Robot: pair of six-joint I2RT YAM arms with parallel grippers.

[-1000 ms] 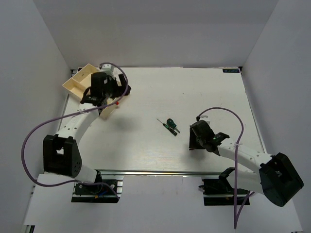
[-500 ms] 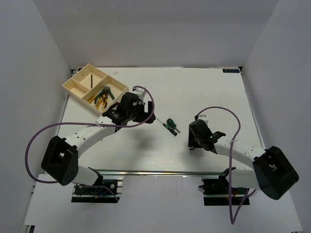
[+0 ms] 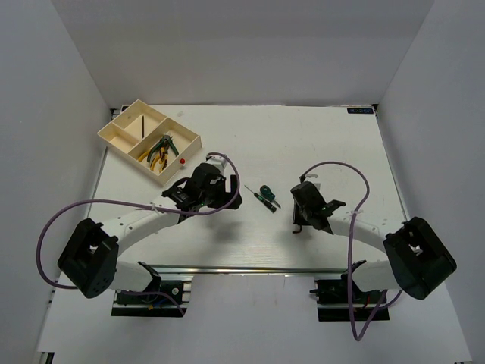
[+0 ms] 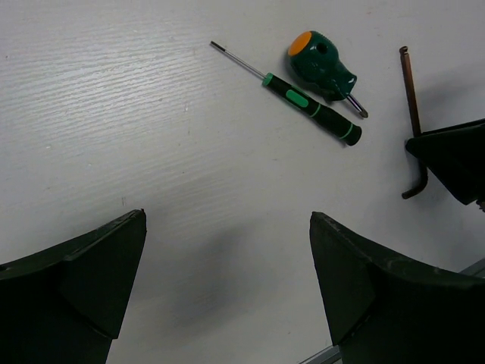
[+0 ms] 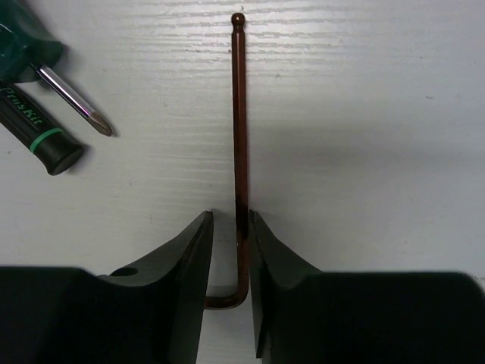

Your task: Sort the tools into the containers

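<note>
The cream tray at the far left holds yellow- and green-handled pliers and a dark hex key. A thin green-handled screwdriver and a stubby green screwdriver with an orange cap lie mid-table. My left gripper is open and empty, just left of them. A brown L-shaped hex key lies on the table between the narrowly parted jaws of my right gripper. It touches the right finger, with a gap at the left one.
A tiny red knob lies by the tray's near corner. The right gripper shows at the right edge of the left wrist view, next to the brown hex key. The table's near rail runs below both arms.
My left arm has swung from over the tray to mid-table, uncovering the pliers in the tray. My right gripper has shifted slightly forward and left.
</note>
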